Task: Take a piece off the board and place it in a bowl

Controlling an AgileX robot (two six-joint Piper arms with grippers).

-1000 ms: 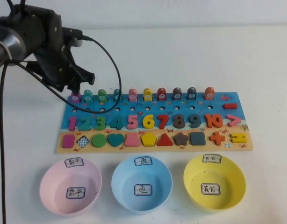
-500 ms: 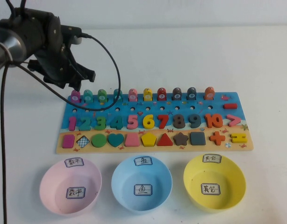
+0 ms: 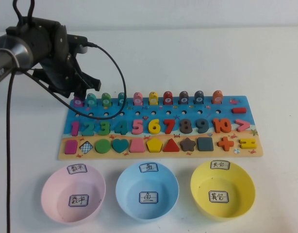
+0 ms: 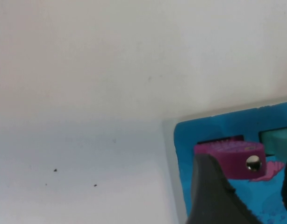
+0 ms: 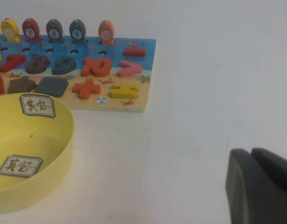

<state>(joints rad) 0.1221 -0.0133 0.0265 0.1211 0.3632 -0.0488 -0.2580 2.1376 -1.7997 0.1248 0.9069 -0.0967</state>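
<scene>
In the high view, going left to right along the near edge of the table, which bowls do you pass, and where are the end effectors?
Pink bowl → light blue bowl → yellow bowl. Left end effector is at the board's far-left corner, over the magenta piece; right end effector shows only in its wrist view.

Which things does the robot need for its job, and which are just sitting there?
Needed: magenta fish, board, blue bowl, left gripper over the fish.

Just there: pink bowl, yellow bowl, the numbers and shapes, right gripper resting off to the side.
</scene>
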